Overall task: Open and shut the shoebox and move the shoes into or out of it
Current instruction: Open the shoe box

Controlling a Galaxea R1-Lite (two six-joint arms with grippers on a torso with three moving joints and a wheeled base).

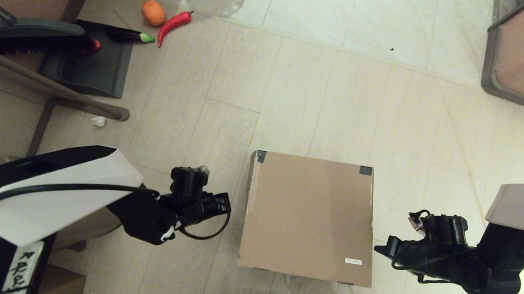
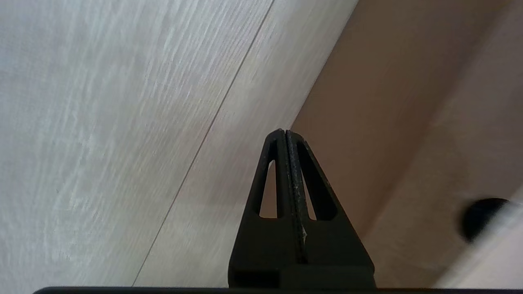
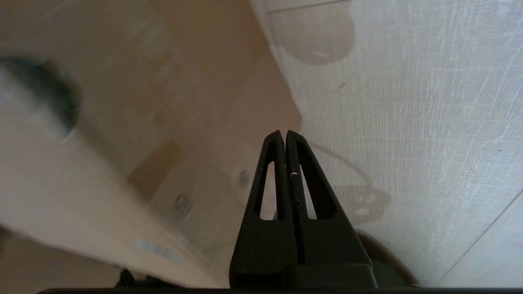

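The shoebox (image 1: 307, 215) sits on the tiled floor in the middle of the head view. Its lid is down flat, with black tape at the two far corners and a small white label (image 1: 353, 261) near the front right. No shoes are in view. My left gripper (image 1: 226, 204) hovers just left of the box, shut and empty, apart from it. My right gripper (image 1: 376, 248) hovers close to the box's right front side, also shut and empty. The left wrist view shows the box's brown side (image 2: 367, 102) beyond the left gripper (image 2: 284, 131). The right wrist view shows the box (image 3: 184, 102) beside the right gripper (image 3: 285, 132).
A broom and dark dustpan (image 1: 93, 64) lie at the far left, with a toy orange (image 1: 153, 12), red chili (image 1: 173, 24) and eggplant (image 1: 127, 35) near them. A crumpled white scrap (image 1: 98, 121) lies on the floor. A pinkish-brown panel with a grey frame stands far right.
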